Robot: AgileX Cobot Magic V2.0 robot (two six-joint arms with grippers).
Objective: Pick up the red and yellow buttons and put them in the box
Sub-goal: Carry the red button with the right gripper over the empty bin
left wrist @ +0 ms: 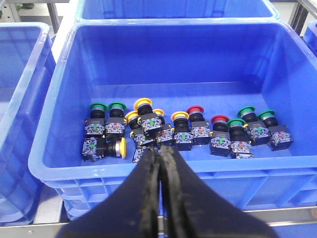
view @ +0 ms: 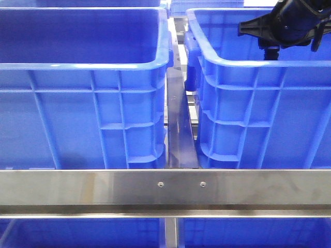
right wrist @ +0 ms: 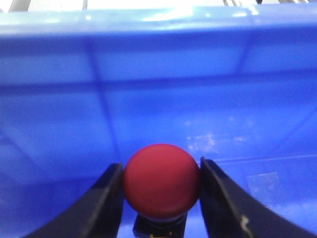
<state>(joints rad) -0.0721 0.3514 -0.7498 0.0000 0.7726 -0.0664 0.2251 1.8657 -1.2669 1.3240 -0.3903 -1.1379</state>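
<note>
My right gripper [right wrist: 160, 164] is shut on a red button [right wrist: 161, 181], its dome pinched between the two black fingers with its black body below. It hangs inside a blue box [right wrist: 158, 89] whose visible walls and floor are bare. In the front view my right arm [view: 289, 23] reaches down into the right-hand crate [view: 258, 113]. My left gripper [left wrist: 159, 151] is shut with nothing in it, just above the near rim of another blue crate [left wrist: 49, 148]. On that crate's floor lie red buttons [left wrist: 195, 109], yellow buttons [left wrist: 143, 104] and green ones [left wrist: 98, 106].
A look-alike blue crate [view: 77, 113] stands at the left in the front view, with a dark metal divider [view: 181, 129] between the two. A steel rail [view: 165, 186] runs across the front. More blue crates [left wrist: 20, 99] flank the button crate.
</note>
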